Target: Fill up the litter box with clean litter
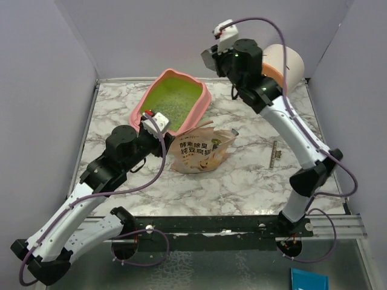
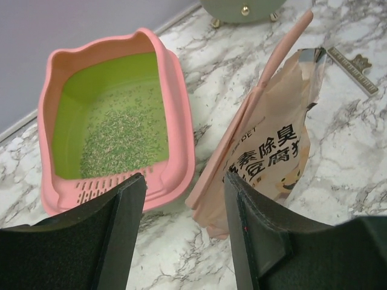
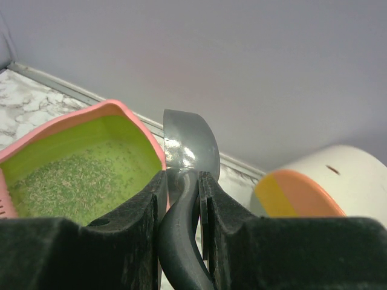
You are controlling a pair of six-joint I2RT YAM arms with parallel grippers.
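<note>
While the litter box (image 1: 202,90) sits at an angle toward the back of the table (image 1: 242,181), we see only a thin scatter of litter (image 2: 121,133) on its green floor, so by our reckoning the fill is far from done. Just beside its slotted front lip rests the pouch (image 2: 272,157), leaning, its torn mouth pointing away from us. The left gripper (image 2: 184,181) hovers near the box's front edge, jaws apart, gripping nothing. Up over the box's far corner, the right gripper (image 3: 182,181) is clamped on the handle of the scoop (image 3: 190,145), whose bowl looks bare. The round white canister (image 1: 284,63) stands close behind that arm. Our worries: with nothing steadying it, the pouch may slump or slide when the scoop digs in, and a loaded scoop could twist in that narrow pinch and spill granules.
</note>
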